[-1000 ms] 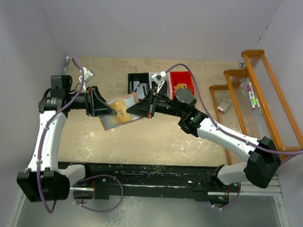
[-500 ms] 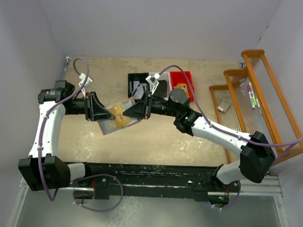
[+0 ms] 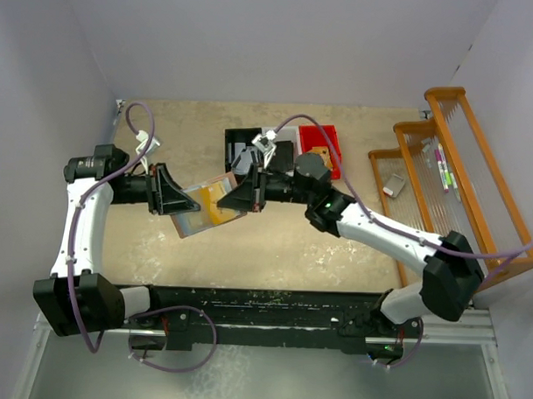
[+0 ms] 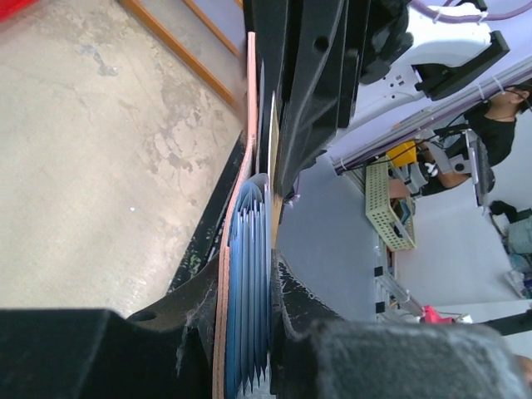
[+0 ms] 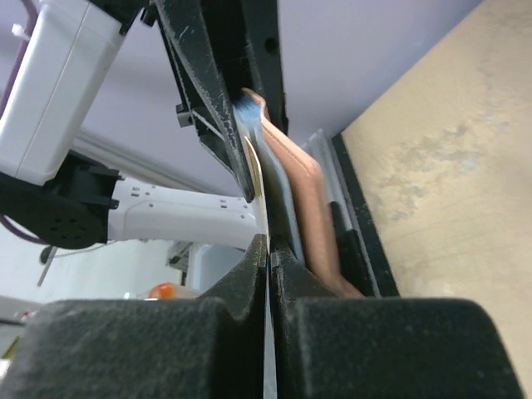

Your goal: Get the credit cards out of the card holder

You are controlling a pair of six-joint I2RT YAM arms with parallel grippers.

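The card holder (image 3: 194, 218) hangs open above the table, salmon outside and blue-grey inside. My left gripper (image 3: 181, 201) is shut on its left side; in the left wrist view the blue-grey slot folds (image 4: 248, 274) are squeezed between the jaws (image 4: 246, 293). A yellowish card (image 3: 216, 202) sticks out of the slots toward the right. My right gripper (image 3: 229, 200) is shut on that card's edge. Seen from the right wrist, a thin pale card edge (image 5: 267, 332) runs between the pressed jaws (image 5: 268, 249), with the salmon cover (image 5: 303, 191) just beyond.
A black bin (image 3: 244, 146) and a red bin (image 3: 324, 142) stand at the back, just behind the right arm. A wooden tiered rack (image 3: 451, 171) with pens and a small grey item (image 3: 394, 184) fills the right side.
The right gripper stayed at the card holder, opened briefly and shut again on the card's edge. The left arm drew the card holder slightly left and down.
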